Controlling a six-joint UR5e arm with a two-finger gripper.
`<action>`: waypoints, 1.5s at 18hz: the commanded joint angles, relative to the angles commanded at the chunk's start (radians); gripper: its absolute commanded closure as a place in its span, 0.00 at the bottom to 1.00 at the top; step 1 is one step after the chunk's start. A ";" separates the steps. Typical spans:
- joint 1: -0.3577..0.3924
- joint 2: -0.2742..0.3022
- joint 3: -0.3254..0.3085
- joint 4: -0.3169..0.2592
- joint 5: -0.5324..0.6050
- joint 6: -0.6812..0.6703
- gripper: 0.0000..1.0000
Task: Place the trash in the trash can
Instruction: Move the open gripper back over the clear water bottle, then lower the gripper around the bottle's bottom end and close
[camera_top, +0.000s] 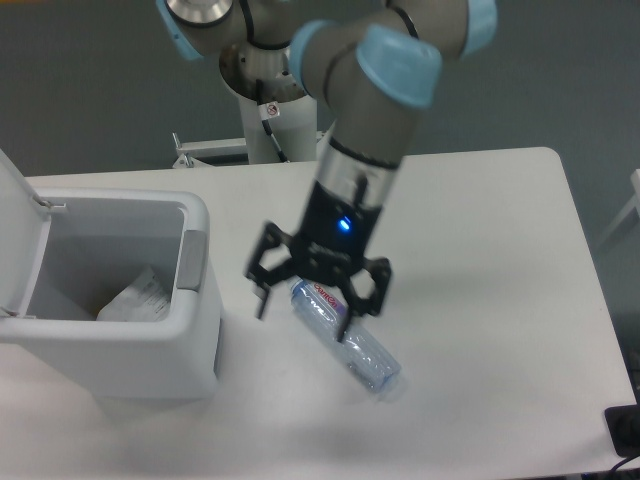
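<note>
A clear plastic water bottle (352, 344) with a red-purple label lies on its side on the white table, cap end toward the upper left. My gripper (302, 313) hangs open right over the bottle's cap end, one finger on the left of it and the other finger (346, 318) crossing in front of the label. Nothing is held. The white wrinkly wrapper (134, 297) lies inside the white trash can (150, 345) at the left, whose lid stands up open.
The robot's base column (282, 118) stands at the table's back edge. A dark object (625, 430) sits by the table's front right corner. The table's right edge runs near x=600.
</note>
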 joint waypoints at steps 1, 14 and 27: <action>0.009 -0.017 0.002 -0.002 0.017 -0.003 0.00; -0.040 -0.204 0.126 -0.227 0.284 -0.107 0.00; -0.086 -0.292 0.150 -0.258 0.423 -0.192 0.00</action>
